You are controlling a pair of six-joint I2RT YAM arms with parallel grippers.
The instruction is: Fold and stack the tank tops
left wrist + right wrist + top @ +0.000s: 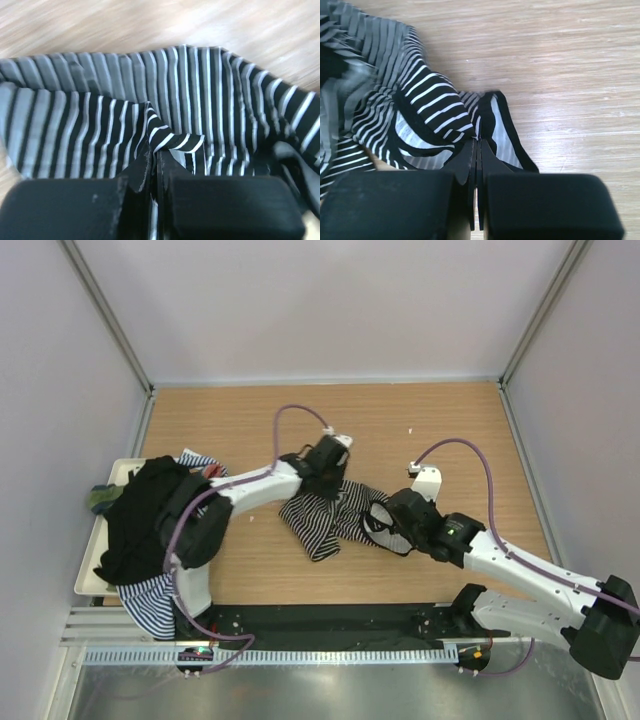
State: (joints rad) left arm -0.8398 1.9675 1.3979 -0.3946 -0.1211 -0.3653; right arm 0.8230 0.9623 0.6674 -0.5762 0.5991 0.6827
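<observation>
A finely black-and-white striped tank top point(322, 520) lies crumpled on the wooden table between the two arms. My left gripper point(328, 472) is at its far edge; in the left wrist view the gripper point(155, 154) is shut on a pinched fold of the striped cloth point(175, 140). My right gripper point(404, 516) is at the top's right end, and in the right wrist view that gripper point(478, 143) is shut on the black-edged strap point(495, 130). A plain black tank top point(145, 515) is heaped on the left pile, over a blue-and-white striped one point(150, 598) and a green one point(101, 499).
The pile rests on a white tray point(88, 570) at the table's left edge. Purple cables point(300, 412) loop above both arms. Grey walls close the table at the back and sides, and a metal rail point(330, 652) runs along the near edge.
</observation>
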